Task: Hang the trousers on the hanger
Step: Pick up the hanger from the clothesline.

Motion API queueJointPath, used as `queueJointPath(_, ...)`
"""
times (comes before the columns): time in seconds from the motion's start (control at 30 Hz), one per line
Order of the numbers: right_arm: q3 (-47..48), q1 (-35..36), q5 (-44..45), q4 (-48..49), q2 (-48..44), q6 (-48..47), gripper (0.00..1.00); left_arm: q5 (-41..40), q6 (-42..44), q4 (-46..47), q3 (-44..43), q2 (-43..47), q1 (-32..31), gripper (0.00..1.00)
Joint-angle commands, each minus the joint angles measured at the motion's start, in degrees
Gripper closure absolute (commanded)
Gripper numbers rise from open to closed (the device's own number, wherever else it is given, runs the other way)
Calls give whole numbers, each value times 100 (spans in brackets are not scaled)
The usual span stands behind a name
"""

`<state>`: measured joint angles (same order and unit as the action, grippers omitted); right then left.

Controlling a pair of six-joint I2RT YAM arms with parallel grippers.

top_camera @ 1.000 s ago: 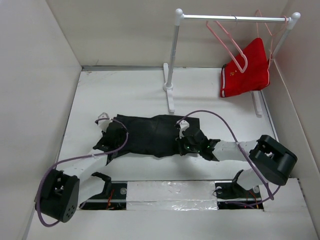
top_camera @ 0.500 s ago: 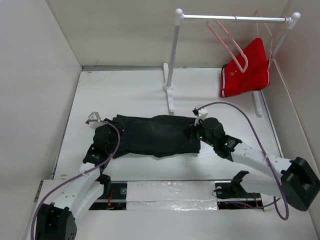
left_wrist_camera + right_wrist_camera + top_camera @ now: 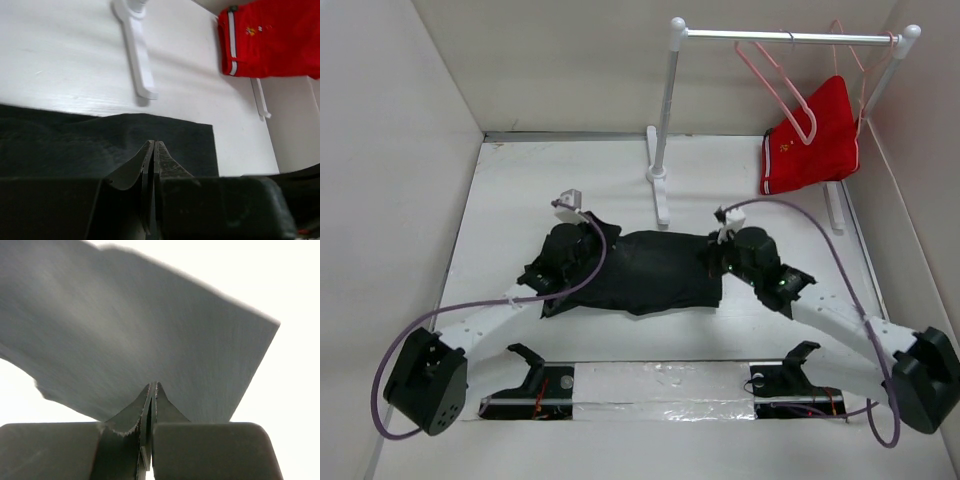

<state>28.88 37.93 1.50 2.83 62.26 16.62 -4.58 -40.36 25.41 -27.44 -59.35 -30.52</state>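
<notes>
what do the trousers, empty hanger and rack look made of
Trousers: dark matte woven cloth, probably denim; it lies limp and creased. Hanger: thin pale-pink rod, plastic or coated wire, unclear. Rack: smooth white tube, likely plastic or painted metal.

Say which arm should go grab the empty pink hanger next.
Probably right. The hanger hangs on the rail at far right. The right tool hovers above the right end of the trousers, nearer to it. The left tool hovers above them too, farther off, and could anchor the cloth.

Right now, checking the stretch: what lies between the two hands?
The trousers, spread from left hand to right hand; the top view shows it.
</notes>
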Motion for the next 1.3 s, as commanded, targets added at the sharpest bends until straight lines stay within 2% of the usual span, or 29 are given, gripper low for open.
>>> queueJointPath(0.0,1345,-127,263,-19,-644,-902,100,-8,686,509,-752,-322,-400,100)
queueJointPath(0.1,2400,-478,455,-186,-698,-1537,100,-183,959,780,-772,-472,-656,100)
queueJointPath(0.17,3197,-1206,317,-519,-575,-1601,100,-237,1195,922,-780,-603,-709,100)
queueJointPath(0.23,3500,-2056,-401,-277,-417,-1522,100,-219,1328,905,-789,-674,-762,100)
queueJointPath(0.3,3780,-2447,-903,225,-225,-1399,100,-263,1503,974,-710,-709,-832,100)
queueJointPath(0.33,4026,-2718,-923,148,-93,-1399,96,-184,1557,1036,-632,-683,-832,100)
queueJointPath(0.4,4867,-2896,-679,-158,232,-1512,77,-79,1662,1036,-596,-648,-885,100)
queueJointPath(0.43,5081,-2958,-581,-264,512,-1548,52,-26,1741,1028,-561,-613,-885,100)
queueJointPath(0.47,5231,-3089,-537,-265,628,-1600,38,1,1777,1036,-534,-552,-937,100)
queueJointPath(0.53,5774,-3230,-247,-614,1040,-1828,20,88,1786,1106,-482,-516,-990,97)
queueJointPath(0.6,6189,-3501,-237,-871,1357,-2065,16,246,1786,1168,-490,-577,-991,93)
queueJointPath(0.77,7577,-4074,-799,-2110,2499,-2269,16,599,1716,1186,-578,-761,-1043,90)
queueJointPath(0.9,7440,-4224,-1300,-2173,2686,-2216,18,520,1715,1027,-657,-797,-1043,89)
queueJointPath(1.13,6789,-4338,-1881,-1690,2704,-1952,31,221,1698,1036,-596,-727,-1043,88)
queueJointPath(1.2,6675,-4338,-1855,-1602,2704,-1926,43,194,1689,1080,-578,-762,-1043,87)
queueJointPath(1.27,6586,-4338,-1872,-1496,2739,-1873,59,194,1689,975,-631,-797,-1043,87)
